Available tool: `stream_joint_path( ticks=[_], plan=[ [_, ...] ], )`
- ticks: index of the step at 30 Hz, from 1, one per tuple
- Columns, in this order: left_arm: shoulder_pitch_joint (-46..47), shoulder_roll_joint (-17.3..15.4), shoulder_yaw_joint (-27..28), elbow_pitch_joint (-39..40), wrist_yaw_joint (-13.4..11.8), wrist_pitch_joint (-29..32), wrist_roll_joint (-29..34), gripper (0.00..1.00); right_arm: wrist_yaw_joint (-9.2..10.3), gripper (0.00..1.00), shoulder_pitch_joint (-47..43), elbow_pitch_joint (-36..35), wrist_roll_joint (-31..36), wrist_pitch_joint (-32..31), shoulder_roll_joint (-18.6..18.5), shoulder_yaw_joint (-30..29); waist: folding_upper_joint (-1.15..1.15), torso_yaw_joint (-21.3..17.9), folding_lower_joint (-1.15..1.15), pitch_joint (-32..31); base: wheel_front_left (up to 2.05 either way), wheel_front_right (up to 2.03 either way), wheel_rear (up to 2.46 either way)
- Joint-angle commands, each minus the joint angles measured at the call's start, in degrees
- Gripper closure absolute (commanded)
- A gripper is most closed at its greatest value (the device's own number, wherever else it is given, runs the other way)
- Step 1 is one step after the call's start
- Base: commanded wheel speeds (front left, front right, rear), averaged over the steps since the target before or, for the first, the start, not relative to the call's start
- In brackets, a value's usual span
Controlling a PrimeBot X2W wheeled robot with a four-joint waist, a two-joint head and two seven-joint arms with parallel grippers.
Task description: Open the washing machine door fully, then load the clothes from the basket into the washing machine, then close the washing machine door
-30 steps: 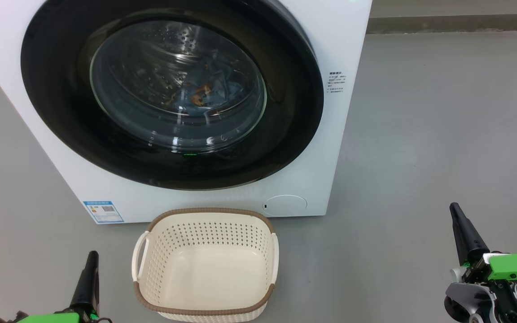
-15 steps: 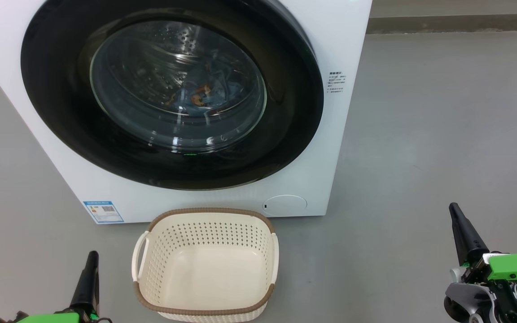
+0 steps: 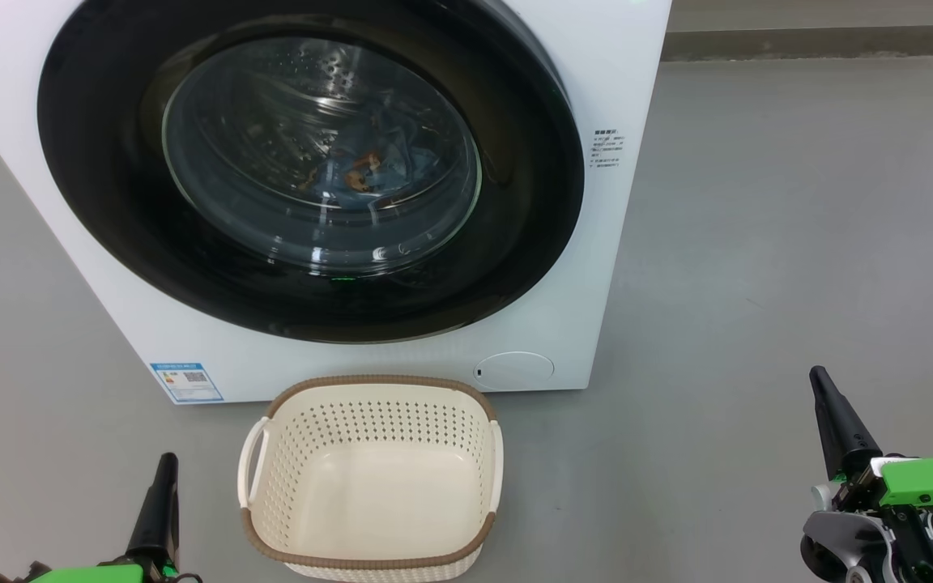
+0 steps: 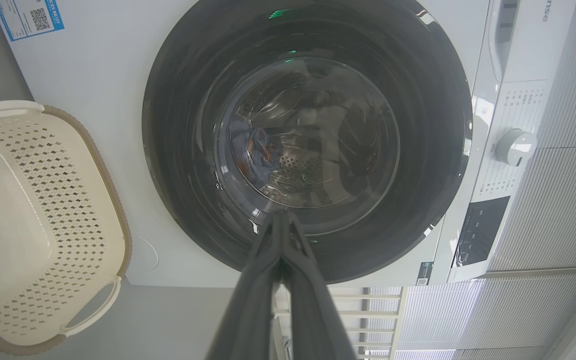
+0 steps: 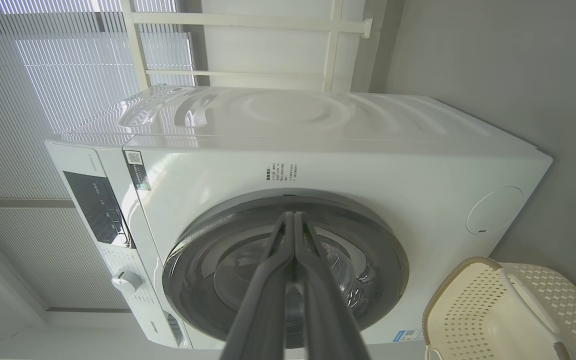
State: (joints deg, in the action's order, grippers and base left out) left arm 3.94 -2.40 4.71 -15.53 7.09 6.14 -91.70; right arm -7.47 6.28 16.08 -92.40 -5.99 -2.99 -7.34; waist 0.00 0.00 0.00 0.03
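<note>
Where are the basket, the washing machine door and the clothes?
basket (image 3: 377,417): head view, on its perforated back wall.
washing machine door (image 3: 102,186): head view, on the black ring, left of the glass.
clothes (image 3: 369,172): head view, on the blue fabric behind the door glass.

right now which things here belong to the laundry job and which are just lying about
Job:
washing machine
washing machine door, closed
clothes, inside the drum
basket, empty

Just there:
blue label sticker
round flap
window blinds
</note>
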Motion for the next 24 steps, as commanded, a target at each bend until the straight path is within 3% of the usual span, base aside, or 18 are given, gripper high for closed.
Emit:
stream_joint_path(
  ticks=[1,24],
  plan=[
    [2.7,-0.5,1.9,1.0,0.4,0.4,-0.4,1.00,-0.02,1.00,0.3,-1.7,-0.1,-0.2,-0.2,1.2,0.00,0.0,0.00,0.0,0.00,0.00,0.00],
    [2.7,-0.5,1.9,1.1,0.4,0.4,-0.4,1.00,-0.02,1.00,0.3,-1.7,0.0,-0.3,-0.2,1.1,0.00,0.0,0.00,0.0,0.00,0.00,0.00]
  ],
)
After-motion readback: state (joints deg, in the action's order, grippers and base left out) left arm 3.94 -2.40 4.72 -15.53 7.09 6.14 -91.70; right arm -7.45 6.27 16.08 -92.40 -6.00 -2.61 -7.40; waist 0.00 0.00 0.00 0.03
